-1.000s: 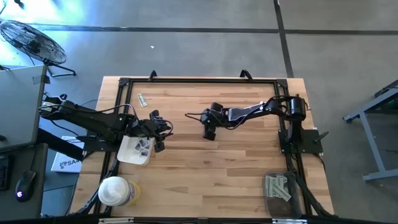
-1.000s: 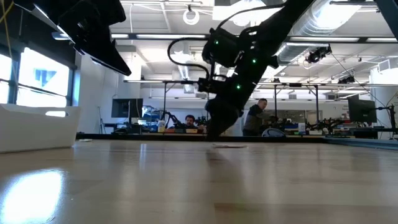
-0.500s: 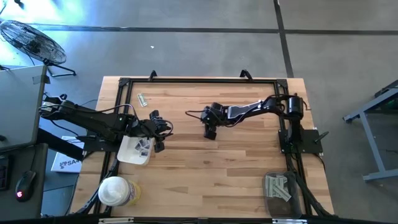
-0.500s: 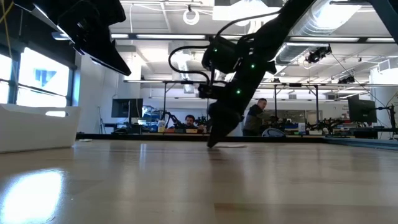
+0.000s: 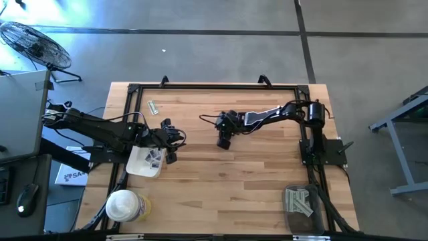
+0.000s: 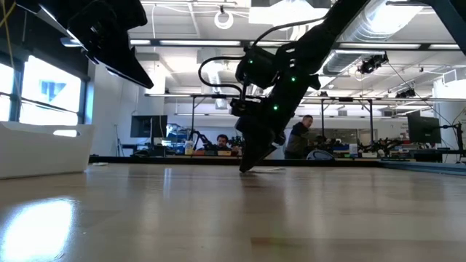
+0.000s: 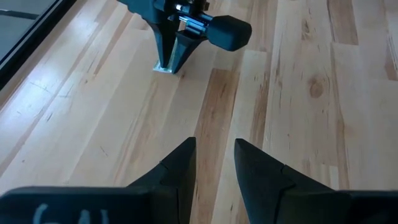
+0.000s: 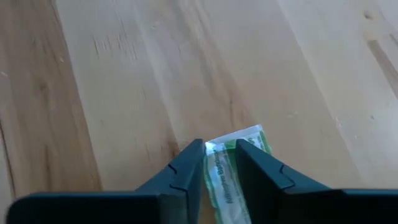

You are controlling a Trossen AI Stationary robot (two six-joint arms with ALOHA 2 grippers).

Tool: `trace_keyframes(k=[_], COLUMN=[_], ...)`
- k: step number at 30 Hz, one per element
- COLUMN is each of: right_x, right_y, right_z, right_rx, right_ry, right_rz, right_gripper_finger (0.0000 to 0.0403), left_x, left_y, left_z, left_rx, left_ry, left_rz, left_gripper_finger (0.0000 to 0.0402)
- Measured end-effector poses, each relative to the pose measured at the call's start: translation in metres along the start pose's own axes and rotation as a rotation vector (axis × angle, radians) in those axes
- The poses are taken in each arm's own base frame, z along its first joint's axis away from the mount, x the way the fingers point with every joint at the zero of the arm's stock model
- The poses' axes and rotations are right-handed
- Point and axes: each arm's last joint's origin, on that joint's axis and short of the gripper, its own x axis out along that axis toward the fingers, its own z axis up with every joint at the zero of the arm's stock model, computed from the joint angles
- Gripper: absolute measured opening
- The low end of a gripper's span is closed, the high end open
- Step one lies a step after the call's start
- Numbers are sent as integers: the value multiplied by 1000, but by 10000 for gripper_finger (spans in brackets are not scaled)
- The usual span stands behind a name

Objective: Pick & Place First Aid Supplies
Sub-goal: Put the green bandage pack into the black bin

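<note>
— Where does the right gripper (image 8: 216,163) stand?
— At mid-table, well clear of the white tray (image 5: 137,166), its fingers (image 8: 186,167) straddle a pale green strip packet (image 8: 225,171) lying flat on the table (image 5: 254,181).
— And the left gripper (image 5: 172,140)?
— It hovers beside the tray, holding nothing, fingers (image 7: 180,168) narrowly parted.
— Beyond?
— Another strip (image 5: 153,106) near the far edge.

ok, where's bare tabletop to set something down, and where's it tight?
Bare wood: the whole near half between the white-lidded tub and the strip pile, plus the far right corner. Tight: left edge, where the left pincer hangs by the white tray; centre, where the right pincer straddles a strip.
</note>
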Motion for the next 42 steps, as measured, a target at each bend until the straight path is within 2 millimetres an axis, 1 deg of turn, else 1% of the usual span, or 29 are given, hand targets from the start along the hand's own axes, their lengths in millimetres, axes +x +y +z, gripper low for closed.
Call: trace_keyframes(k=[8,11,13,16,19,23,25,27,29,34,37,42], right_x=[-1,-10,-20,-43,-77,-117,-141,-163,-183,-229,-245,-264], right_y=[2,7,12,21,32,53,65,77,88,114,128,143], right_z=[0,2,3,2,7,0,-6,-14,-27,-64,-91,-132], right_rx=[21,11,9,6,6,-18,-18,12,50,153,246,446], right_ry=[-2,-20,-21,-12,-51,-26,-22,13,75,217,355,534], right_rz=[-12,1,27,72,143,262,342,418,457,480,420,235], right_gripper_finger=[28,6,4,4,2,2,1,2,1,1,1,1], left_x=[0,0,0,0,0,0,0,0,0,0,-3,-6], left_y=[0,0,0,0,0,0,0,0,0,0,0,-1], left_z=[0,0,-1,-1,-1,-1,-1,-1,-1,0,5,14], left_rx=[0,0,2,3,3,2,-1,-2,-2,15,40,99], left_ry=[0,1,6,8,8,7,8,8,8,10,-8,-34], left_rz=[0,0,1,2,2,2,2,2,2,3,-1,-4], left_gripper_finger=[108,108,108,108,108,108,108,108,108,108,108,108])
